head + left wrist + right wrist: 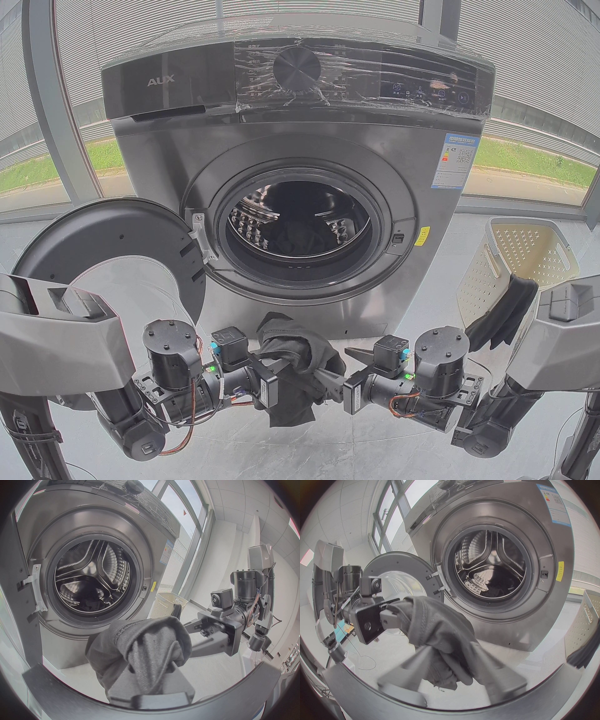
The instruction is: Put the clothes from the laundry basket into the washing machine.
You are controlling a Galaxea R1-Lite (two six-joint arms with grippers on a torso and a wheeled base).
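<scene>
Dark grey cloth garment [294, 369], crumpled into a soft, creased bundle with a stitched seam showing, hung between the two grippers, clear of the floor. The left gripper [275, 370] had its fingers pinched together on one fold, with the cloth draped over their tips. The right gripper [342, 370] had its black, wedge-shaped fingers spread apart. Its lower finger touched the bundle's side and its upper finger stood free of it. Beyond both sets of fingertips stood the grey metal front-loading washing machine [300, 156], its round porthole uncovered. Its circular door [94, 244] was swung wide on the left gripper's side. The ribbed, perforated steel drum [250, 222] held a dark heap of cloth [300, 240] at its bottom. The cream perforated plastic laundry basket [531, 250] stood beside the machine, out past the right gripper's fingers, with another dark garment [506, 306] draped over its rim.
</scene>
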